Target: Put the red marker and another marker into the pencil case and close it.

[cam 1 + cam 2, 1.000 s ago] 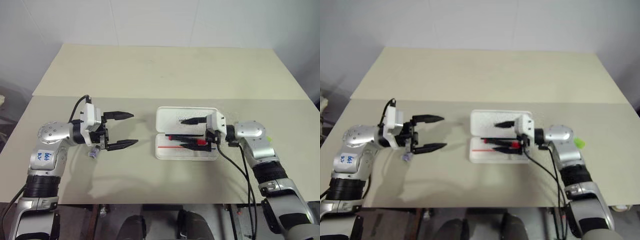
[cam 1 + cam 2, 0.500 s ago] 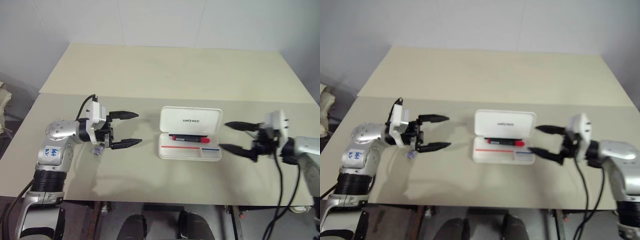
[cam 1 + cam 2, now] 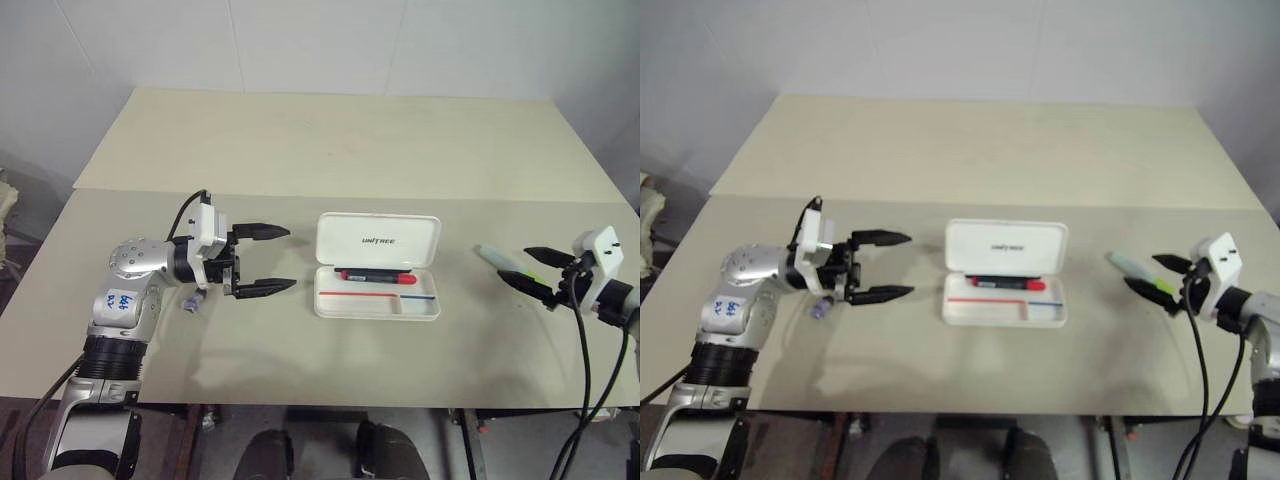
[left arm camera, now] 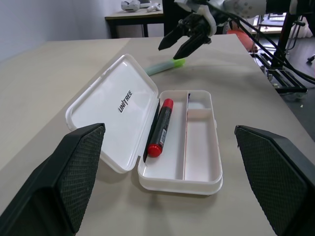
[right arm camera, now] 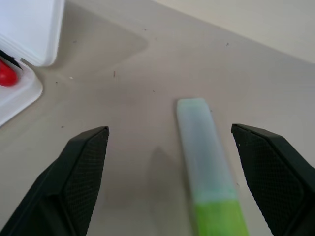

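The white pencil case [image 3: 372, 304] lies open at the table's middle, its lid [image 3: 378, 240] folded back. The red marker [image 3: 378, 276] rests in the long back compartment. The mint-green marker [image 3: 492, 255] lies on the table to the right of the case. My right gripper [image 3: 514, 262] is open, one finger on each side of the marker's far end; in the right wrist view the marker [image 5: 204, 162] lies between the fingers, untouched. My left gripper [image 3: 272, 259] is open and empty, pointing at the case from its left with a gap between.
A small purple object [image 3: 190, 302] lies on the table under my left wrist. The case's front compartments [image 4: 199, 147] hold nothing. A seam [image 3: 400, 196] runs across the table behind the case. The right gripper works near the table's right end.
My right gripper left the red marker in the case and swung right to the mint-green marker. The left gripper stayed about where it was. The camera view has shifted.
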Robot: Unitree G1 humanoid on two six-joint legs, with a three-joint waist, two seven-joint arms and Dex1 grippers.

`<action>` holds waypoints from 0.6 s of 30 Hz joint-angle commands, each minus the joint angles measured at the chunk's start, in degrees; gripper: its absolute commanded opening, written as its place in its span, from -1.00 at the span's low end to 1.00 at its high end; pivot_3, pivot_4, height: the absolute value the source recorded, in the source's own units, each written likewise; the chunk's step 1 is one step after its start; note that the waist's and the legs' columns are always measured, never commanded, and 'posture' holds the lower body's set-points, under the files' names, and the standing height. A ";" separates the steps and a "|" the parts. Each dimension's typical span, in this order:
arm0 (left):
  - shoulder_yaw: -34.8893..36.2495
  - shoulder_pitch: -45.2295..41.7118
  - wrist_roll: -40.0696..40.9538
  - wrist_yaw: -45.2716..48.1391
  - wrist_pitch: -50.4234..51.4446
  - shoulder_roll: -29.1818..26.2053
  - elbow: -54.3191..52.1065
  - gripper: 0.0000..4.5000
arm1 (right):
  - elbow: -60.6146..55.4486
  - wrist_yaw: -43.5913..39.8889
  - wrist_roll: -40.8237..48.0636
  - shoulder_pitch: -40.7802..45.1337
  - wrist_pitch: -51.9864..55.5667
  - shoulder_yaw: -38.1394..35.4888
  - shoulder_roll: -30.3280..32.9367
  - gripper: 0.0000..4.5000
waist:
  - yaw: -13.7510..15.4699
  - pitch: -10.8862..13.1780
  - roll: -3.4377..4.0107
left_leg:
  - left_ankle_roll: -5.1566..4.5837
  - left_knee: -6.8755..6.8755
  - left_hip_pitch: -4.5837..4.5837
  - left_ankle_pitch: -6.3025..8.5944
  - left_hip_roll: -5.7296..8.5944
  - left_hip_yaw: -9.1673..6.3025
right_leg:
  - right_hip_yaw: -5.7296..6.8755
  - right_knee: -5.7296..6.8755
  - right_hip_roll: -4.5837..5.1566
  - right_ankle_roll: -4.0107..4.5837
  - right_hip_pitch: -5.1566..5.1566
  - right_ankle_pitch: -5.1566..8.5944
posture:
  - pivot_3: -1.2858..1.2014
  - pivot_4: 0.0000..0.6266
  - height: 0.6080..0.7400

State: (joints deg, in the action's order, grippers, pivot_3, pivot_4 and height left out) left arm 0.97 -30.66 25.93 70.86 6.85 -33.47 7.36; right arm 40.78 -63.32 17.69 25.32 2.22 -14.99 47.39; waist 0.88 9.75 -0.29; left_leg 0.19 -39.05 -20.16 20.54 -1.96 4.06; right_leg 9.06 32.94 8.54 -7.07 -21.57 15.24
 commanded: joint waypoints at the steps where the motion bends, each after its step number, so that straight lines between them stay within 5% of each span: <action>1: 0.41 -0.47 0.34 0.04 -0.12 -0.19 -2.07 1.00 | 5.80 0.38 -2.20 2.81 -2.97 0.95 0.03 0.86 | 0.08 0.00 0.00 | 0.00 0.00 -0.01 0.00 0.00 0.00 | 0.00 0.00 0.00 0.00 0.00 0.00 | 0.03 -0.52 1.00; 10: 1.04 0.24 0.50 -0.38 0.34 -0.93 -3.03 1.00 | 21.27 -0.25 -5.87 8.24 -5.18 2.39 1.40 0.86 | -0.03 0.00 0.00 | 0.01 -0.01 -0.01 0.00 0.00 -0.02 | 0.01 -0.02 0.01 0.00 0.06 0.00 | 0.03 -0.52 1.00; 18: 1.70 2.16 0.96 -1.05 0.81 -1.23 -5.19 1.00 | 20.75 -4.56 -5.54 8.30 -5.03 3.05 1.13 -0.36 | 0.04 0.00 0.00 | 0.05 -0.02 -0.01 -0.02 -0.03 -0.10 | 0.03 -0.02 -0.01 -0.01 0.09 0.00 | 0.03 -0.52 1.00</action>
State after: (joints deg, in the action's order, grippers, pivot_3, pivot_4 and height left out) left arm 1.34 -28.50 26.00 70.17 7.58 -34.21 4.76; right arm 62.19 -65.97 12.36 34.62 -2.93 -12.23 48.20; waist 0.92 9.75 -0.28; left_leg 0.23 -39.07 -20.17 20.52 -2.00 3.96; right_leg 9.09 32.91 8.53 -7.07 -21.48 15.24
